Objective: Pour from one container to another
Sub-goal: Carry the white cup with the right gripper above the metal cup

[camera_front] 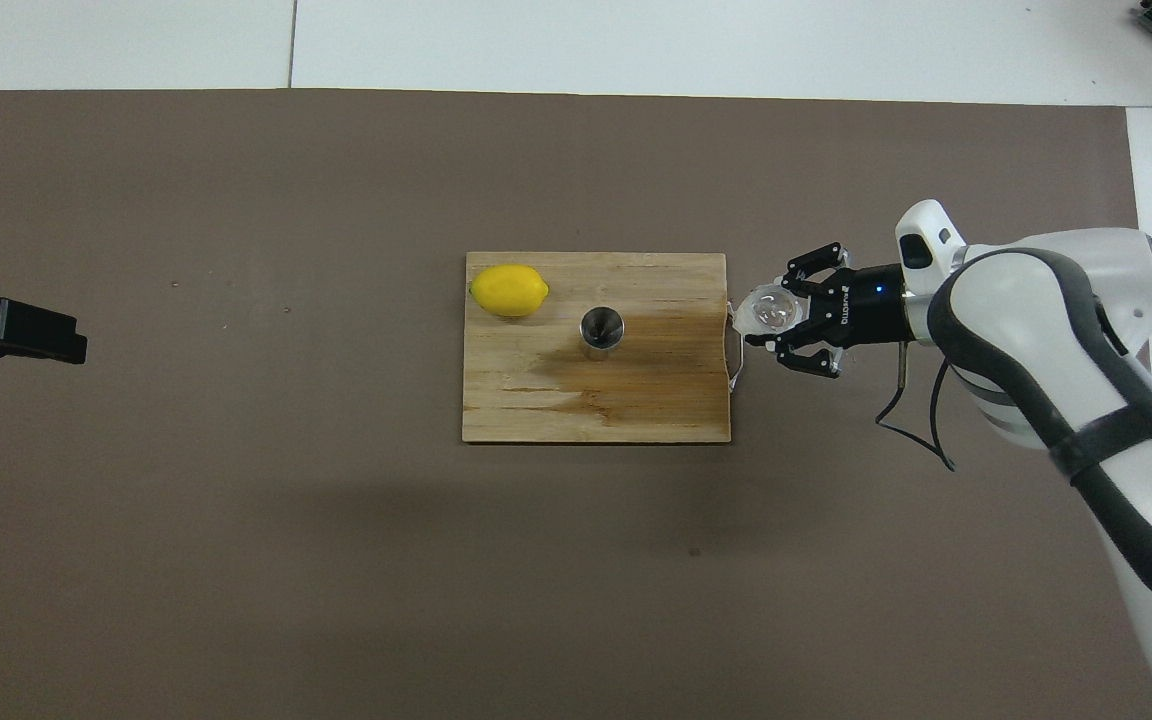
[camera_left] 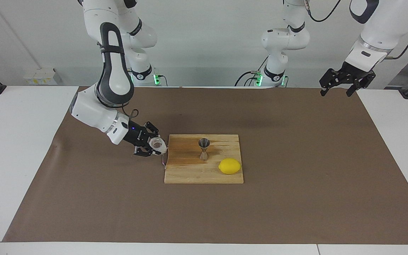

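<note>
Transport step: right claw (camera_left: 153, 145) pinching glass cup (camera_left: 157, 144) over cutting board (camera_left: 190, 173) handle end, seemingly clear of it. Jigger (camera_left: 203, 148) upright mid-board. Left claw (camera_left: 342, 83) spread, waiting. Next: advance over jigger, tilt.

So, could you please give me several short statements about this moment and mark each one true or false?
1. The right tool is shut on the glass cup. True.
2. The glass cup is already over the jigger. False: it is at the handle end of the cutting board, not over the jigger.
3. The jigger stands upright on the cutting board. True.
4. The lemon lies on the brown mat. False: it lies on the cutting board, beside the jigger and farther from the robots.
5. The left tool holds the lemon. False: it holds nothing and waits, open, over the left arm's end of the table.
</note>
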You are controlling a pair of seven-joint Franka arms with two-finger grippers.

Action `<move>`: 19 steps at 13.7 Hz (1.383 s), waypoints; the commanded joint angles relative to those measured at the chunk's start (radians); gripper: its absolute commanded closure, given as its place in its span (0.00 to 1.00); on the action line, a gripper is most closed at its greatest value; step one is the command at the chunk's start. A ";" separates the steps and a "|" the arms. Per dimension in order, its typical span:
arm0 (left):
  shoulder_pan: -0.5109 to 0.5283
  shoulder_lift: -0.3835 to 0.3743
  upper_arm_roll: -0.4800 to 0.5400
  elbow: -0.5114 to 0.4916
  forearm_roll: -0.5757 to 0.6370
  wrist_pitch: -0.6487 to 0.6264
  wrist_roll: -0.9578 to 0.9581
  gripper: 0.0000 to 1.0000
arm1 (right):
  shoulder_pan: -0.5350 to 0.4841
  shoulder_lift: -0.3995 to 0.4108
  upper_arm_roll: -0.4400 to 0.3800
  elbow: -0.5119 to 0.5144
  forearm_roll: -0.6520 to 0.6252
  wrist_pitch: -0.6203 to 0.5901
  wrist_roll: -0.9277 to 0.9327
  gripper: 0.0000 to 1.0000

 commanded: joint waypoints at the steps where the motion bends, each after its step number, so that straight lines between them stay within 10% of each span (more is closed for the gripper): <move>1: -0.004 -0.005 0.001 -0.004 -0.011 -0.012 0.005 0.00 | 0.050 -0.017 0.002 0.021 -0.061 0.009 0.095 0.89; 19: 0.007 -0.005 0.001 -0.004 -0.011 -0.015 0.005 0.00 | 0.280 -0.028 0.004 0.087 -0.442 0.170 0.449 0.90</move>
